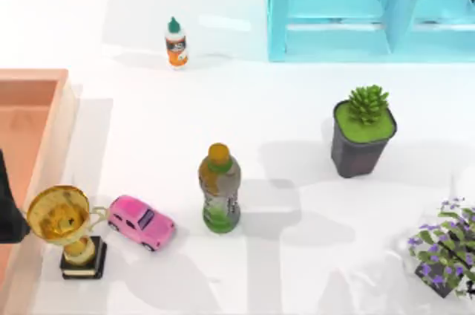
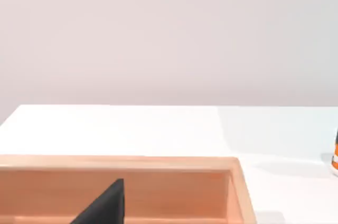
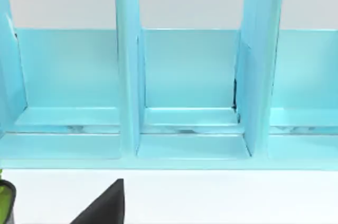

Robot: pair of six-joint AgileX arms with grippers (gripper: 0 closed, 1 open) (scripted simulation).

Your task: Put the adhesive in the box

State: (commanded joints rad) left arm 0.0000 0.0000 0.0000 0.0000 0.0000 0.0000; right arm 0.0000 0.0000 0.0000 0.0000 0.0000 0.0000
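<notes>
Glue bottle (image 1: 176, 43) standing upright on the white surface (image 1: 148, 129) near the blue shelf (image 1: 334, 10), well apart from the box (image 1: 44, 107) at left, can't tell either tool's state tbh

Top view looks down on the white table (image 1: 297, 107). Left wrist view faces the orange wooden box (image 2: 158, 163); right wrist view faces the turquoise shelf frame (image 3: 129, 76) closely.

adhesive (image 1: 176, 44): white, green cap, orange-and-dark label
box (image 1: 61, 118): light wooden-orange walls, salmon inside
shelf frame (image 1: 356, 7): turquoise blue
drink bottle (image 1: 220, 189): green, orange cap
toy car (image 1: 141, 221): pink
trophy (image 1: 65, 227): gold, black base
potted succulent (image 1: 362, 131): green, dark pot
flowers (image 1: 444, 247): purple
desk (image 1: 282, 255): white
</notes>
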